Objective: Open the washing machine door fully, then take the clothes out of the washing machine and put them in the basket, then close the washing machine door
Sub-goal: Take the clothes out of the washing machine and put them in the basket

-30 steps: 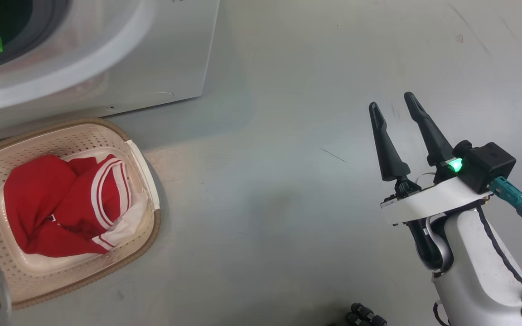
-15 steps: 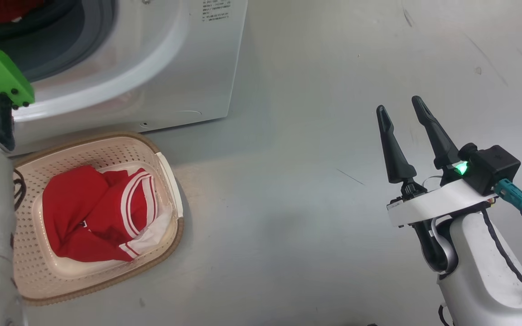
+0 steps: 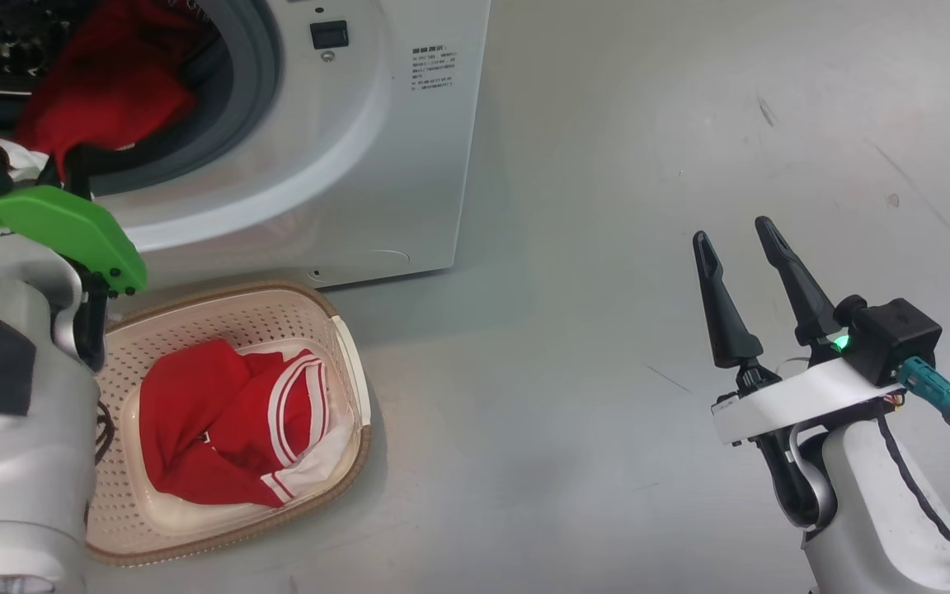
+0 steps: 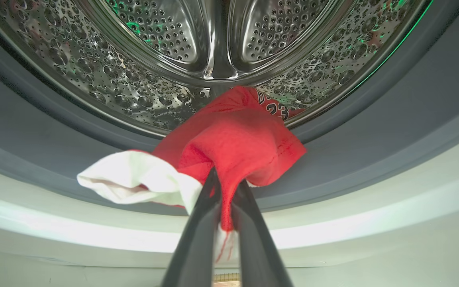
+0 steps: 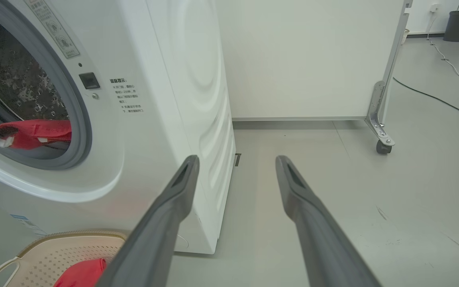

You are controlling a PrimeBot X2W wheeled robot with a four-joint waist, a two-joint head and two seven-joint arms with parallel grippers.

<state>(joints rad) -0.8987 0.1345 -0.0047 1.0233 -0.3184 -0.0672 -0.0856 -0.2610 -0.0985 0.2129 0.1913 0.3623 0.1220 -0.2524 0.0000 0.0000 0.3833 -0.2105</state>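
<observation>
**Left gripper (image 4: 226, 178) clamped on a red garment (image 4: 237, 135) at the mouth of the washing machine (image 3: 409, 165); right gripper (image 3: 732, 231) spread wide, holding nothing.**

Risk: the fingers pinch only a small fold, and a white flap (image 4: 134, 181) hangs loose beside them. The cloth may slip out, or the flap may drag on the grey rubber seal (image 4: 412, 111). The garment's far end lies on the steel drum (image 4: 165, 36) and may catch there during withdrawal. The basket (image 3: 351, 371) stands on the floor just below the port and holds another red garment (image 3: 219, 421). An off-centre release may drop the cloth onto the rim or the floor. The left forearm (image 3: 13, 462) overlaps the basket's left side in the head view. Farther off, well apart from the work, are a wheeled panel (image 5: 301, 59), a floor cable (image 5: 432, 97) and a dark bin (image 5: 458, 26); none obstructs.
</observation>
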